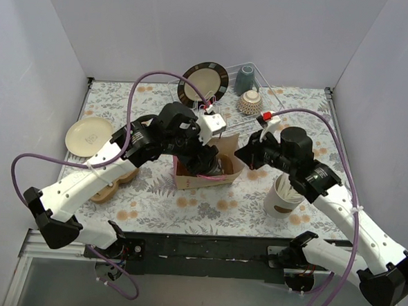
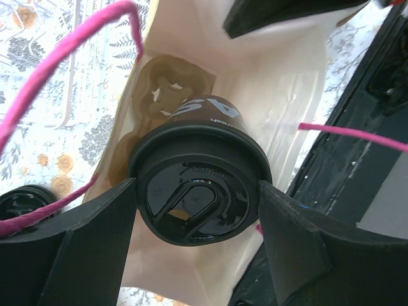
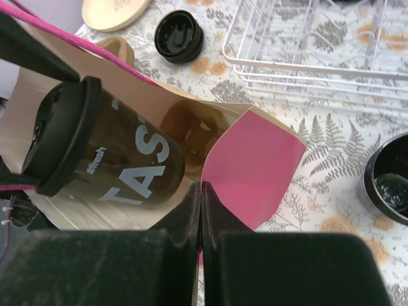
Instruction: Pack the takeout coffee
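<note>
Floral surface [image 1: 159,206], from above: a paper bag [image 1: 188,180] stood at centre, left tool [image 1: 209,164] over it, right tool [image 1: 243,154] at its 3 o'clock edge. Left wrist: that tool, spread wide, gripped a lidded coffee cup [image 2: 197,191] inside the bag. Right wrist: its tool pinched the bag rim, fully closed.

Right tool [image 3: 201,194] clamped on paper bag [image 3: 255,166] rim; lidded black cup [image 3: 108,153] tilted inside bag.
</note>
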`<state>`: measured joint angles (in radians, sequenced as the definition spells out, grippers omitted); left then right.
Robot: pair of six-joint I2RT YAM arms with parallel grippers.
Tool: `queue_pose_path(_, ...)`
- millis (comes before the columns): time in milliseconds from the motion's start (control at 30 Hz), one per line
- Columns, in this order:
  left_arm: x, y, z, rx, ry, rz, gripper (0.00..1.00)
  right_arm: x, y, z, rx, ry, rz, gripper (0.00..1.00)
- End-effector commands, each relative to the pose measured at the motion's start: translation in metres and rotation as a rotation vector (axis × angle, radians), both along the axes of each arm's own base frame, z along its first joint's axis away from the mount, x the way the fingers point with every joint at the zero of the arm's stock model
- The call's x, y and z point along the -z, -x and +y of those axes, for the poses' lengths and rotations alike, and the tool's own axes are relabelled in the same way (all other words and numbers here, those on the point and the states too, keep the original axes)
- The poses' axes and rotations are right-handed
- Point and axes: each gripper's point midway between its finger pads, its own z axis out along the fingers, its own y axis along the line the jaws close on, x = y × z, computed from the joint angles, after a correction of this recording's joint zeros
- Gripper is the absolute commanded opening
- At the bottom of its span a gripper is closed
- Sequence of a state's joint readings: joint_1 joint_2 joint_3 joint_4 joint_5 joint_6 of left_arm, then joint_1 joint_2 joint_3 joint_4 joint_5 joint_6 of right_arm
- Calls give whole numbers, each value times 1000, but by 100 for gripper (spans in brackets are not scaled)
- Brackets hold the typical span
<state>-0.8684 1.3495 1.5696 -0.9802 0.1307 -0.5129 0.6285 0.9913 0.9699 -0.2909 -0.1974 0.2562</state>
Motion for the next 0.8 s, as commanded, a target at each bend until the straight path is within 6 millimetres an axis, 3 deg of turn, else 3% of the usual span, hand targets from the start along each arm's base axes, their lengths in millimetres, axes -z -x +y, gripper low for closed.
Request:
queue_pose_path(0,-2,-3,10,-7,-23,-96,0,-21,6,-1,-57,-58,-186,1)
queue_pose_path(233,6,-12,16,-10,-97,-173,0,-10,8,-15,-12,-20,-225,1)
queue_pose_path(400,7,-26,18,-28,-137,-244,0,-18,-2,-20,85,-46,-265,1)
queue_pose_path(600,7,-42,11,-3,-154,-339,0,-23,-16,-14,155,-82,-287,1)
queue_pose_path(767,13,-38,13,-3,-141,-332,0,-21,-13,-8,173,-77,-290,1)
